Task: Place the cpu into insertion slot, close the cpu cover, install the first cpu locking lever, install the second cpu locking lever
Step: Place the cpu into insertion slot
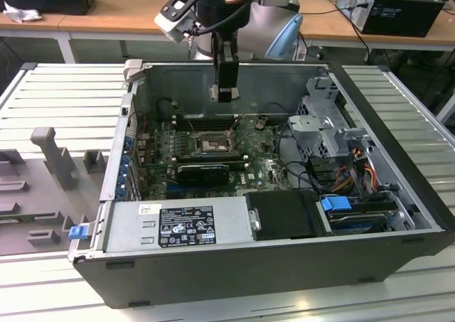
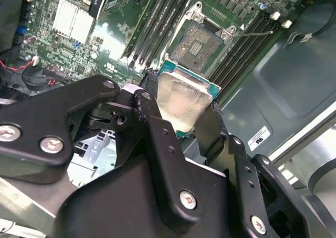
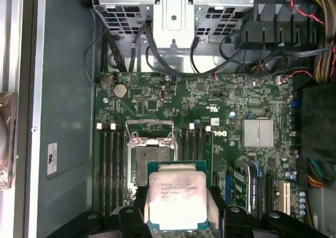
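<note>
My gripper [image 1: 226, 93] hangs inside the open computer case, above the motherboard, shut on the cpu [image 3: 177, 198]. The cpu's silvery-grey top [image 2: 181, 99] faces the wrist cameras, with one black finger [image 2: 149, 91] on each side of it. The insertion slot [image 3: 152, 159] lies below and just beyond the held chip. Its tan pin field [image 2: 198, 40] is uncovered, and it shows on the board in the exterior view [image 1: 211, 143]. The cpu cover [image 3: 150, 125] seems swung back at the slot's edge. A thin wire lever [image 2: 257, 33] sticks out beside the slot.
Black memory slots [image 3: 111, 164] flank the socket on both sides. A long black card [image 1: 202, 171] lies in front of it, a finned heat sink [image 3: 257, 133] nearby. A drive cage with cables [image 1: 330, 133] fills the case at the exterior view's right. The case wall [image 1: 234, 77] stands behind the gripper.
</note>
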Robot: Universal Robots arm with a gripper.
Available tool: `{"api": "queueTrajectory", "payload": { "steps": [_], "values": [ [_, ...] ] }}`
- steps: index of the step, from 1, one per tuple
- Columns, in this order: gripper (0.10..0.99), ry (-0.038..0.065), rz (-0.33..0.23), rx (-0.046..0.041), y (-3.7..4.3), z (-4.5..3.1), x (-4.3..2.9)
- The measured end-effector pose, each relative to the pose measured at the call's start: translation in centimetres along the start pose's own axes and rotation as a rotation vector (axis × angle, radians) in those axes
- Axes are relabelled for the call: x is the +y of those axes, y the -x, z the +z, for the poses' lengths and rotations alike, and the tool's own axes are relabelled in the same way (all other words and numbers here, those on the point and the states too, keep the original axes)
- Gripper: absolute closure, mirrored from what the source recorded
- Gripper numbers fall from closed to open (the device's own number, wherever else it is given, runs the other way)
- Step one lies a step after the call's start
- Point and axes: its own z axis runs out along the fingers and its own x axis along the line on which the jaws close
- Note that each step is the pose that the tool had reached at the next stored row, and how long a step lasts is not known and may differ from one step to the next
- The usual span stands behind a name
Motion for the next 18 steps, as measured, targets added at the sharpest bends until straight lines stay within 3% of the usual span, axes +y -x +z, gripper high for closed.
{"api": "queueTrajectory", "payload": {
  "steps": [13, 18],
  "values": [
    [0.557, -0.011, 0.000, 0.0001, 0.01, 0.70, -0.24],
    [0.557, -0.020, 0.000, 0.0000, 0.02, 1.49, -0.32]
  ]
}}
